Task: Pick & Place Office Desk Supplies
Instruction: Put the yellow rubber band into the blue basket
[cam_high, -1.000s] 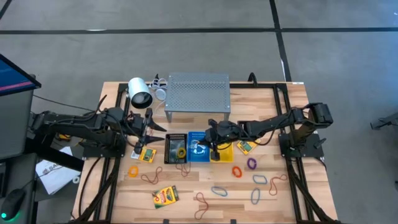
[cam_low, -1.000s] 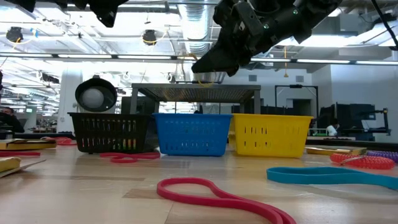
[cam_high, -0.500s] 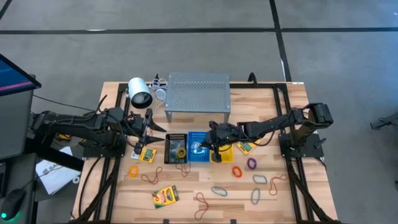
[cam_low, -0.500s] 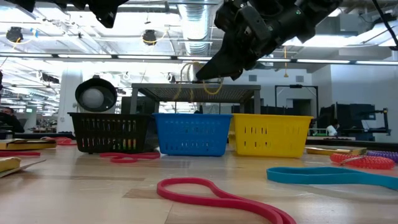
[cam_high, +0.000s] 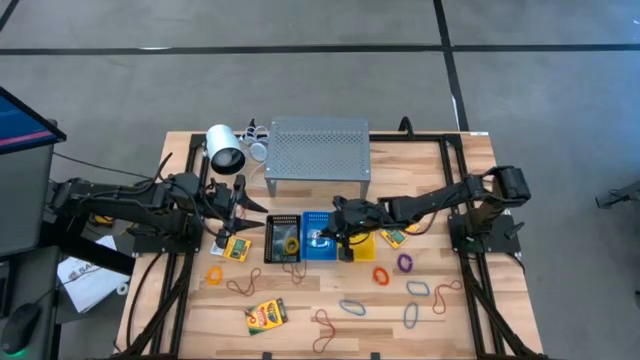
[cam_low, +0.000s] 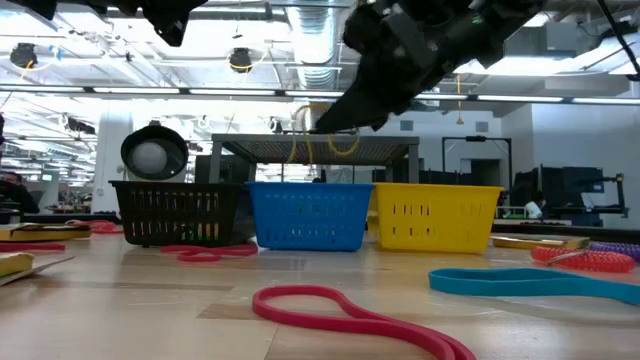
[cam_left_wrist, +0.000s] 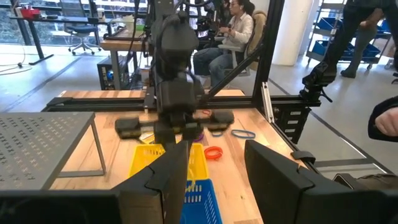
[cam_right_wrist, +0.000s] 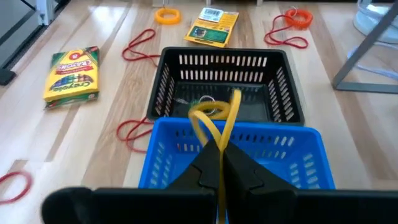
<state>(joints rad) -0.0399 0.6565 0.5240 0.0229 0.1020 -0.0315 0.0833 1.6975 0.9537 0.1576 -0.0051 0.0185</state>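
My right gripper is shut on a yellow rubber band above the blue basket, between the black basket and the yellow basket. In the low view it hangs over the blue basket. My left gripper waits open at the table's left, holding nothing. A crayon box lies flat on the table. Loose bands lie near the front: orange, purple, brown. My right gripper pinches the yellow rubber band between its two shut fingertips, on a strand at one end of the loop. The fingers slant down from the table's right side. The band is lifted clear and loops out past the fingertips over the blue basket.
A grey perforated shelf stands behind the baskets, with a white cylinder at its left. The black basket holds a yellow band. More bands are scattered over the front of the table. People sit beyond the table's right end.
The yellow band has dropped into fuller view under my right gripper's fingertips and now shows as loops in front of the shelf in the low view. My right gripper has stayed over the blue basket.
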